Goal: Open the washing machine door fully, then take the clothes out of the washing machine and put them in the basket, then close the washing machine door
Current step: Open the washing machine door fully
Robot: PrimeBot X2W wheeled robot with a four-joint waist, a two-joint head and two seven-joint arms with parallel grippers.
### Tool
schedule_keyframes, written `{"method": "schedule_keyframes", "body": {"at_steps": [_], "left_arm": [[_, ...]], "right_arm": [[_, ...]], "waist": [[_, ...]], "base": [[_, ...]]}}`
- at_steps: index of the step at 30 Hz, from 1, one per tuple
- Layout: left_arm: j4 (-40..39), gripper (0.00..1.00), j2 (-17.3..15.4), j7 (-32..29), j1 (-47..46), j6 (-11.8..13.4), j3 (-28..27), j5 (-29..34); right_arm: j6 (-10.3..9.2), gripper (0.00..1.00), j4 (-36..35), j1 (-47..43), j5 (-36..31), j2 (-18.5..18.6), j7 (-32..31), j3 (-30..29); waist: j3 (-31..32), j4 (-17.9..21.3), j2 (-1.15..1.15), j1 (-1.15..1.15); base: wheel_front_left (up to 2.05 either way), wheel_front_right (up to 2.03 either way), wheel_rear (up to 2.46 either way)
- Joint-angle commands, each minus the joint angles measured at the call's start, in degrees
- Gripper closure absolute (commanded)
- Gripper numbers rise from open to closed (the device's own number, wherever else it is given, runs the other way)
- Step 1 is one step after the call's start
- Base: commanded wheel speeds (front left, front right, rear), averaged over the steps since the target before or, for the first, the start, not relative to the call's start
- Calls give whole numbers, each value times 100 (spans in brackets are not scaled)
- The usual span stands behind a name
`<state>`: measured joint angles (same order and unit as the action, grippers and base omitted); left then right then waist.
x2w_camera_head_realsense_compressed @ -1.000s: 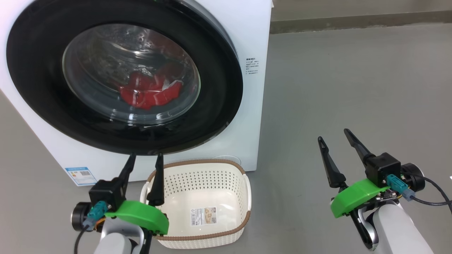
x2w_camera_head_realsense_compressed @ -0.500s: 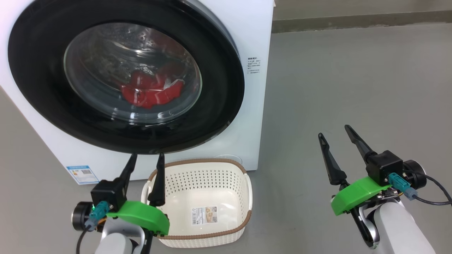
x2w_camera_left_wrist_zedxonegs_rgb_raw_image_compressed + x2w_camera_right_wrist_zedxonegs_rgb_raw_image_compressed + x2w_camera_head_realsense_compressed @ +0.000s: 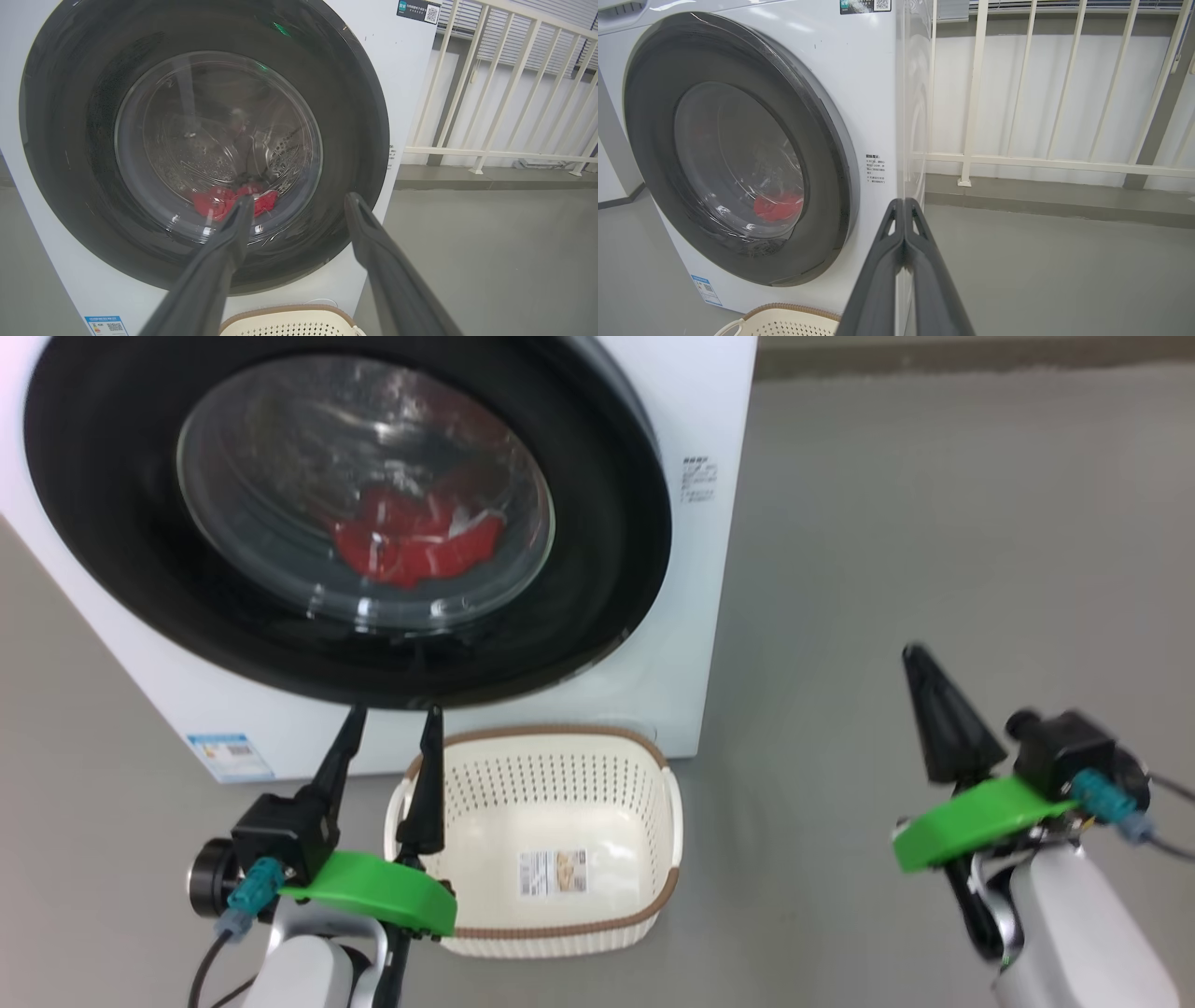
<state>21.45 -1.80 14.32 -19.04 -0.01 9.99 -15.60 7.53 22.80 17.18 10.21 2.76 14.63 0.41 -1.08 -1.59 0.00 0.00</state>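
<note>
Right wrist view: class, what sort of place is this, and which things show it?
Likely a laundry area, perhaps a balcony: a white washing machine with red clothes inside, a cream basket on the grey floor, a white railing behind.

right gripper (image 3: 903,201): fingers pressed together, empty | washing machine door (image 3: 649,140): closed against the washing machine (image 3: 873,93) | clothes (image 3: 777,207): red heap low behind the glass | basket (image 3: 784,319): rim at bottom edge, below the door | white railing (image 3: 976,93): right of the machine, along the wall

White railing (image 3: 974,93); grey floor (image 3: 934,523)
</note>
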Motion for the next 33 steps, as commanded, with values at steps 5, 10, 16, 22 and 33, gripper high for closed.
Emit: {"method": "schedule_keyframes", "body": {"at_steps": [5,10,16,22,33], "left_arm": [[-471,0,-108,68,-287,38,-176,103],[-669,0,-108,68,-385,44,-115,63],[-873,0,-108,68,-510,64,-16,30],[-1110,0,-108,68,-589,78,22,33],[-1535,0,-108,68,-717,109,46,97]], "right_arm": [[-4,100,-196,684,774,11,37,8],[-4,100,-137,1103,1681,11,37,-6],[-4,100,14,1680,3295,11,8,288],[-4,100,-9,2275,4392,152,-381,490],[-4,100,-167,3097,6583,375,-1754,497]], "waist": [[-562,-173,0,0],[-924,-256,0,0],[-1363,-374,0,0],[-1805,-468,0,0],[-2448,-630,0,0]], "base": [[0,0,0],[0,0,0],[0,0,0],[0,0,0],[0,0,0]]}}
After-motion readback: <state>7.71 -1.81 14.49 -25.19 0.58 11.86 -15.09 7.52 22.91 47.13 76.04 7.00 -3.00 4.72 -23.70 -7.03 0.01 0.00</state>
